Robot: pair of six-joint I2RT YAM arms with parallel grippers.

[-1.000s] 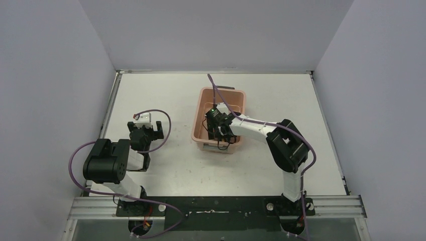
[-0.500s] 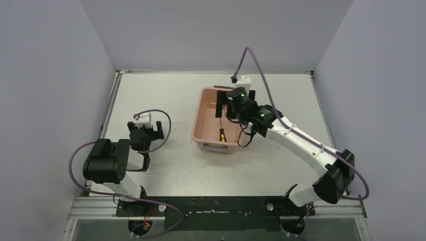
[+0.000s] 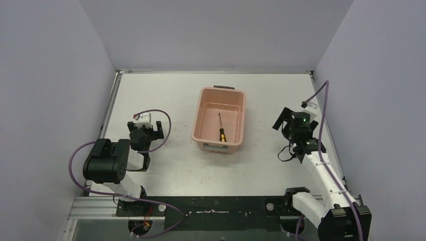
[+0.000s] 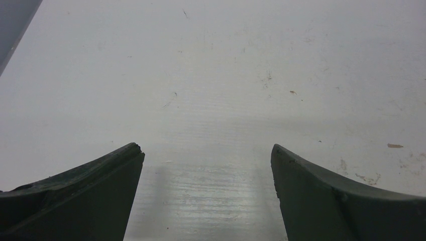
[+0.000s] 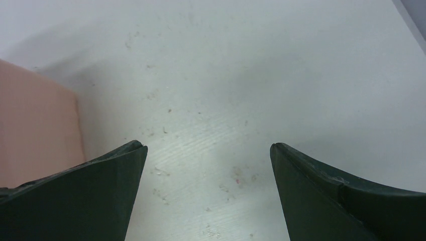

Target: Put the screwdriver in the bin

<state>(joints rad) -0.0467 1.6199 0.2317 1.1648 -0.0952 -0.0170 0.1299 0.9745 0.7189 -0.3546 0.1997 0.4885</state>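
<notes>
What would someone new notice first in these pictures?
A salmon-pink bin stands in the middle of the table with a small screwdriver lying inside it. The right hand hangs open and empty to the bin's right. The left hand, also open, sits to its left.

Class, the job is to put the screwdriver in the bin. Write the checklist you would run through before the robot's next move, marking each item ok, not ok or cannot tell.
1. Screwdriver lying inside the bin: ok.
2. Bin upright on the table: ok.
3. Right fingers spread apart, nothing between them: ok.
4. Right fingers outside the bin, over bare table to its right: ok.
5. Left fingers spread apart, holding nothing: ok.
6. Screwdriver tip undamaged: cannot tell, too small to see.
</notes>
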